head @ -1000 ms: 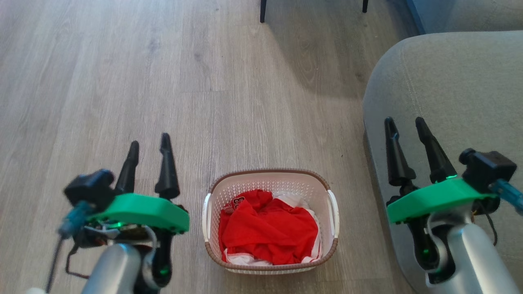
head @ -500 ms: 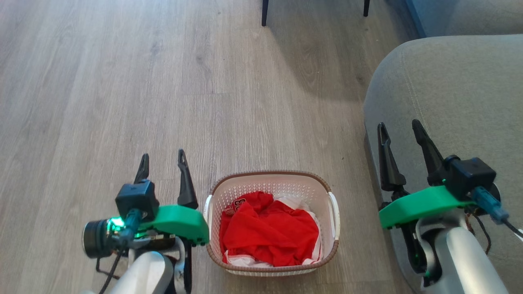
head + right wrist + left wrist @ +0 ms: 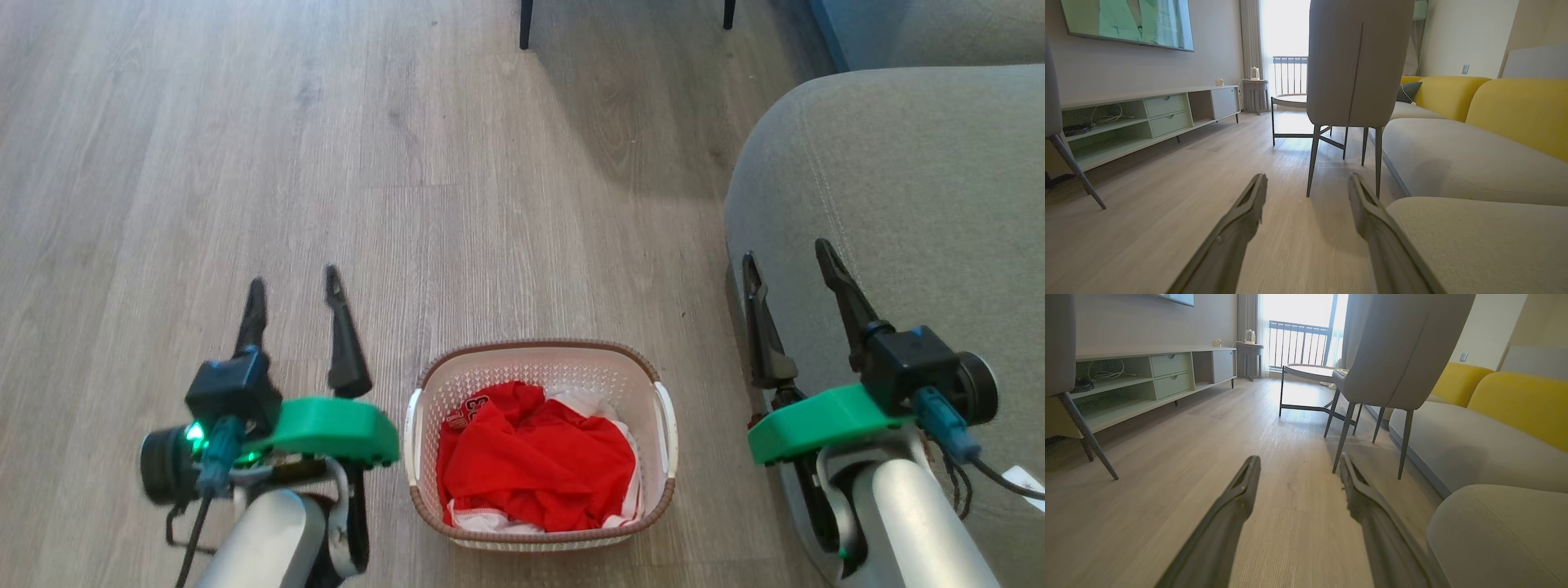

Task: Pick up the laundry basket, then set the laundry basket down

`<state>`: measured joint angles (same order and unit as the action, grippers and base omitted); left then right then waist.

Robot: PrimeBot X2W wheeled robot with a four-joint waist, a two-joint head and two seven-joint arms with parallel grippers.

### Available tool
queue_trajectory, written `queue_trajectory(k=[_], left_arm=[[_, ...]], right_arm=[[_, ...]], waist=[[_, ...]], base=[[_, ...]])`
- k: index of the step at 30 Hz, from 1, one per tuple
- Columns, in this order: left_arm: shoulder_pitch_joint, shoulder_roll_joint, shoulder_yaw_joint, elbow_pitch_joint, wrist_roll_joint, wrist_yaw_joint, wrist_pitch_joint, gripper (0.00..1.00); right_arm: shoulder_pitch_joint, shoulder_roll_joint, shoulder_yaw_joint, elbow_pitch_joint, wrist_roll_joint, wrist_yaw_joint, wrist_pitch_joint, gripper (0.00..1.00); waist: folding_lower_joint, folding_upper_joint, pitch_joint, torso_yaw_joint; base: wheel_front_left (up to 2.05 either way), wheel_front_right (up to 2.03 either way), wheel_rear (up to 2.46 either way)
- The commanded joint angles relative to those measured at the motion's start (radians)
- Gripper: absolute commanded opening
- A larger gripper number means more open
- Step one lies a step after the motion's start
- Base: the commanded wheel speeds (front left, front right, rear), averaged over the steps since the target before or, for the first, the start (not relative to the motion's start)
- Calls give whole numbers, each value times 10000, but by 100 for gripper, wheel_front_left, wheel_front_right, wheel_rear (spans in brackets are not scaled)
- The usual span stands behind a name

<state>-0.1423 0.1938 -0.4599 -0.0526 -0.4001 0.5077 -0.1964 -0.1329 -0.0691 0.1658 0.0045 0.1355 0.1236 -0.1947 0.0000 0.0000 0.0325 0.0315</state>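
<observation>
Nearest, at the centre, the laundry basket [image 3: 535, 345] sits on the wooden floor [image 3: 245, 147]. It is white with a brown rim, and red-and-white clothes [image 3: 539, 465] are piled inside. Just left of it hangs the left gripper [image 3: 294, 278], fingers spread wide, holding nothing and clear of the basket. To the right, the right gripper [image 3: 784, 253] is also spread wide and empty, at the left edge of a grey cushion [image 3: 898, 180]. Farther off, two dark chair legs [image 3: 525, 20] stand on the floor. The wrist views show a grey chair [image 3: 1396, 355] and a pale green cabinet [image 3: 1155, 375] beyond.
</observation>
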Motion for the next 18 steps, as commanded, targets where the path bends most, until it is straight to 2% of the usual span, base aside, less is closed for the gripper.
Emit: queue_trajectory(k=[1,3,6,12,15,18], left_arm=[[-128,-119,543,-215,362,-152,-131,100],[147,-482,921,171,67,-858,-189,100],[262,-855,1588,428,517,-1596,-278,100],[509,-1349,2328,939,1062,-3060,-454,100],[533,-1417,2499,1232,1289,-3650,-541,100],[492,-1429,2489,1235,1367,-3925,-629,100]], right_arm=[[-176,90,182,-266,-303,61,-150,100],[-133,113,157,-159,-405,62,-209,100],[-89,142,135,23,-576,64,-296,100],[-97,179,78,530,-710,67,-472,100],[-134,184,86,764,-910,69,-559,100],[-192,185,118,916,-1193,71,-647,100]], waist=[[0,0,-7,-2],[0,0,-21,-1],[0,0,-9,4],[0,0,16,15],[0,0,15,26],[0,0,40,31]], base=[[0,0,0],[0,0,0],[0,0,0],[0,0,0],[0,0,0],[0,0,0]])
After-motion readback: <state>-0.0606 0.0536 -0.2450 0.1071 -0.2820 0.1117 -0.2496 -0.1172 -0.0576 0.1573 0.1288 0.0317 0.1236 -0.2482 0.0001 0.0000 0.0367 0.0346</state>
